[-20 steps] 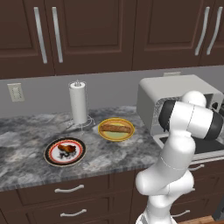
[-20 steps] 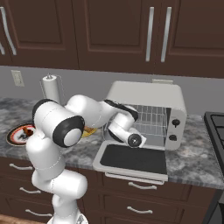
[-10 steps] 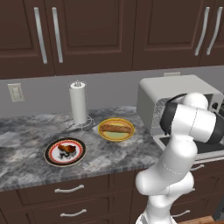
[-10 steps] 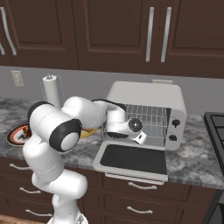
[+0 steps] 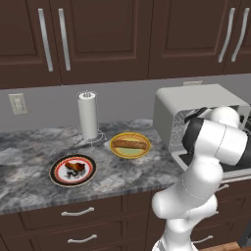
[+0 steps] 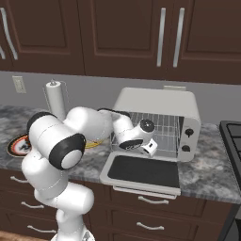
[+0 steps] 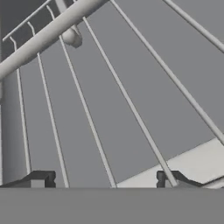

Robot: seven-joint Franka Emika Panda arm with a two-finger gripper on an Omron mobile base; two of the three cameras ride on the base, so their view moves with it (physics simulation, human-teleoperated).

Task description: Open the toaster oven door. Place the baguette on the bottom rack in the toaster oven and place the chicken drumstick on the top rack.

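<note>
The white toaster oven [image 6: 160,101] stands at the counter's right, and its door [image 6: 143,172] lies folded down flat in front. Silver wire racks [image 6: 165,134] show inside. My gripper [image 6: 149,148] hovers at the oven's mouth just above the door. In the hand view my gripper [image 7: 105,181] is open with nothing between its fingertips [image 7: 41,178], and wire rack bars [image 7: 131,109] are close ahead; which rack I cannot tell. The baguette [image 5: 130,144] lies on a yellow plate [image 5: 117,151]. The chicken drumstick [image 5: 74,167] sits on a red-rimmed plate [image 5: 58,175].
A paper towel roll [image 5: 88,115] on its stand rises behind the plates. A black stove edge [image 6: 231,141] borders the counter at right. Dark upper cabinets [image 5: 98,34] hang over the counter, with drawers [image 5: 78,213] below its front edge.
My hand has risen a little and turned at the oven's mouth, and its fingers have spread wider. The door stays down; the plates and food have not moved.
</note>
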